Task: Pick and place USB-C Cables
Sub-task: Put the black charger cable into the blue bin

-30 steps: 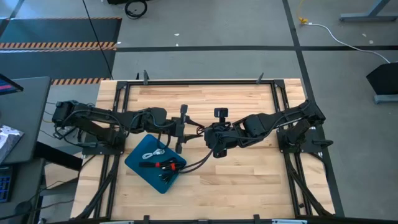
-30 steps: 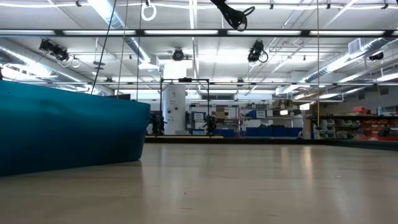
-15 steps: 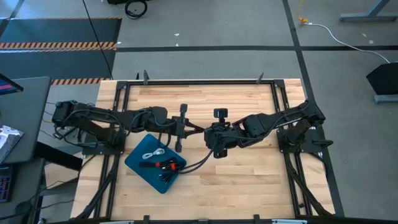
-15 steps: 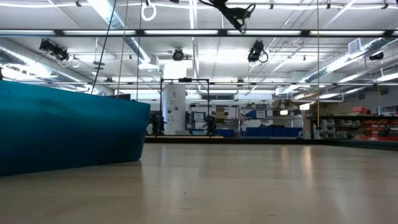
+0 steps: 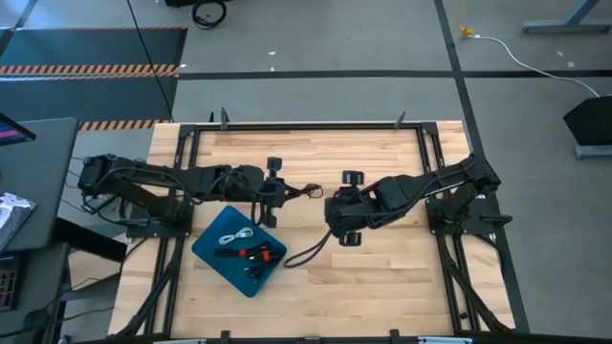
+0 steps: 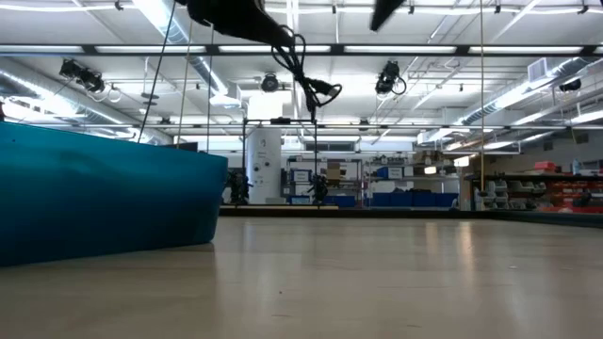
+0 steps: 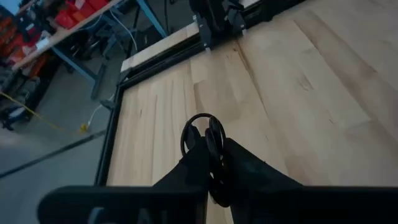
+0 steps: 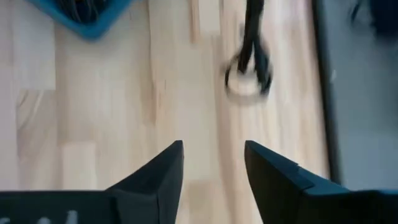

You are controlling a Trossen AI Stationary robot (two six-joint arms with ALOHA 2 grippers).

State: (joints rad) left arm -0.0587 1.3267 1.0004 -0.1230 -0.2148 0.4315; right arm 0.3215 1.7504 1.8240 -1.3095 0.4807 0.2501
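Left tool (image 7: 208, 163) gripping a black USB-C cable (image 7: 200, 134) above the tabletop (image 5: 382, 277).
Right tool (image 8: 212, 163) open, empty, nearby; remaining cables lie in blue tray (image 5: 212, 241).

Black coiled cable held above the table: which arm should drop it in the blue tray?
Left. Its gripper is shut on the cable, close to the blue tray; the right gripper is open and empty.

Both arms are dark, nearly black, built of slim jointed links with bulkier housings at the joints. Thick black wiring loops along the left arm (image 5: 163, 182) and the right arm (image 5: 421, 186). The right claw (image 8: 211, 163) ends in two matte black, wedge-shaped fingers with flat faces.
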